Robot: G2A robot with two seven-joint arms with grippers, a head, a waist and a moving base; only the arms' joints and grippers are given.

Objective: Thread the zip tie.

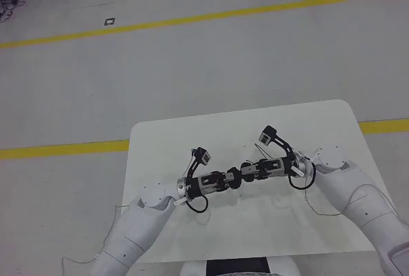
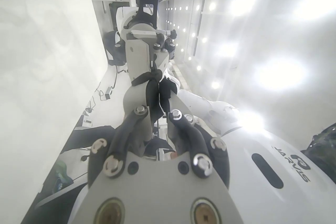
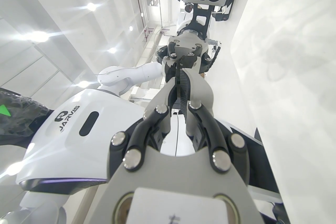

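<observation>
Status: left gripper [image 1: 232, 178] and right gripper [image 1: 249, 170] sit tip to tip above the middle of the table [image 1: 314, 124], clear of its surface. Jaws on both look clenched. The right wrist view has a black ribbed strip pinched between the right jaws, which I read as the zip tie [image 3: 180, 82]. The left jaws pinch something black too, likely its other end, but I can't confirm it. The head slot isn't resolvable in any view, so I can't say whether the tail is in.

Risks as I judge them:
- Tips this close leave little free strap, so a small angle error buckles the tail against the head instead of entering.
- Pushing harder could slip the strap in the jaws or knock the two grippers together.
- If either end drops, it lands mid-table and needs a regrasp.
</observation>
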